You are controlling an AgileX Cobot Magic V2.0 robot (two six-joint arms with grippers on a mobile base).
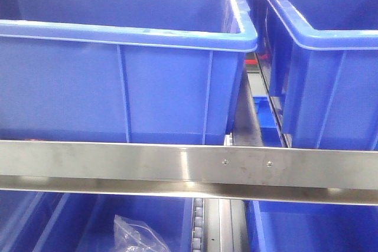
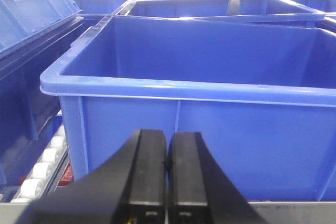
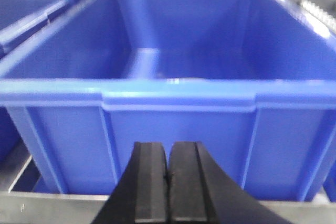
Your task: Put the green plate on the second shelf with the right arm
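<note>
While I look for the green plate, I cannot find it in any of my three views; all I see is blue bins. My left gripper point(image 2: 166, 163) is pinched tight, its two black fingers point(image 2: 148, 171) pressed together with nothing between them; it points at the front wall of a big blue bin point(image 2: 199, 135) that sits just behind it. White rollers point(image 2: 44, 169) run along the left of that bin, and only a few of them show. My right gripper point(image 3: 168, 174) is pinched tight too, holding nothing; its fingers point(image 3: 149, 182) face another blue bin point(image 3: 178, 124), and this picture is blurry, but the bin looks empty. From the front view, two blue bins stand side by side, the left bin point(image 1: 118, 87) and the right bin point(image 1: 331, 75), both cut off at the edges; a shiny metal rail point(image 1: 189, 166) crosses in front of them. Below the rail, a crumpled clear plastic bag point(image 1: 139, 235) lies in a lower bin, half cut off by the bottom edge.
</note>
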